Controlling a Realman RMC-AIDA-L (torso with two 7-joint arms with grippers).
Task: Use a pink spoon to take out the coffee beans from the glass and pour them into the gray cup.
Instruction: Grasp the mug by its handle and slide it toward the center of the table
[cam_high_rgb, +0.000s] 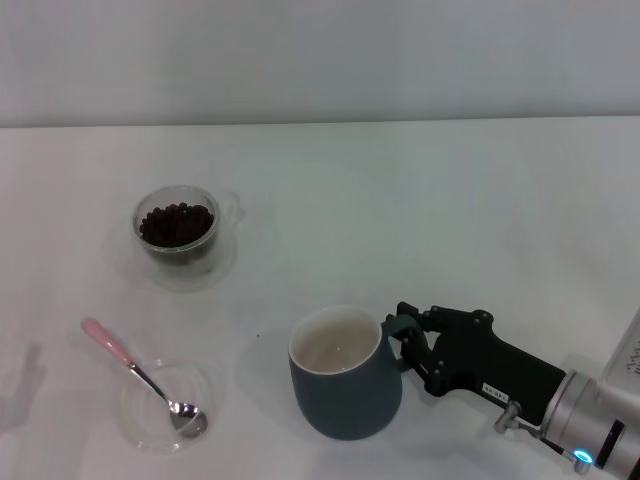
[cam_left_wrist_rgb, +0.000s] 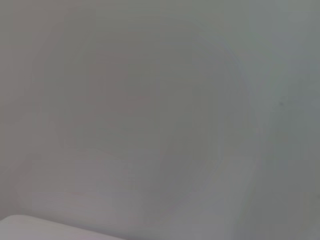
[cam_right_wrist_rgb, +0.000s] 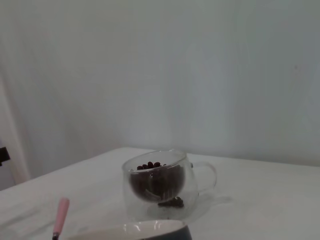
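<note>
A: Eyes on the spoon (cam_high_rgb: 140, 377): pink handle slanting up toward the worktop's left edge, steel bowl resting inside a shallow clear dish (cam_high_rgb: 134, 425) near the front-left corner. Untouched, I'd say.

B: That dish looks like a spoon rest, keeping the handle propped off the worktop (cam_high_rgb: 450, 220) for an easy pick.

A: Further back on the left stands the glass (cam_high_rgb: 178, 233), double-walled and see-through, thin side handle, with dark glossy beans (cam_high_rgb: 176, 222) heaped in it. From the right wrist view the beans (cam_right_wrist_rgb: 150, 165) just crest the inner bowl of the glass (cam_right_wrist_rgb: 160, 187).

B: And the cup (cam_high_rgb: 347, 375)?

A: Front centre, rounded, matte blue-gray outside, cream inside, and nothing in it that I can see. The right pincer (cam_high_rgb: 403, 344) is at its right flank where the handle should be, black fingers closed around that hidden loop.

B: Steadying it, or set to shift it?

A: Either reads plausibly; a firm hold on the handle would stop a round mug turning during the pour. Its rim (cam_right_wrist_rgb: 131, 229) shows in the right wrist view.

B: Left arm?

A: Nowhere on the worktop. Its wrist camera gives only blank pale wall, so I can't tell its pincer's state.
</note>
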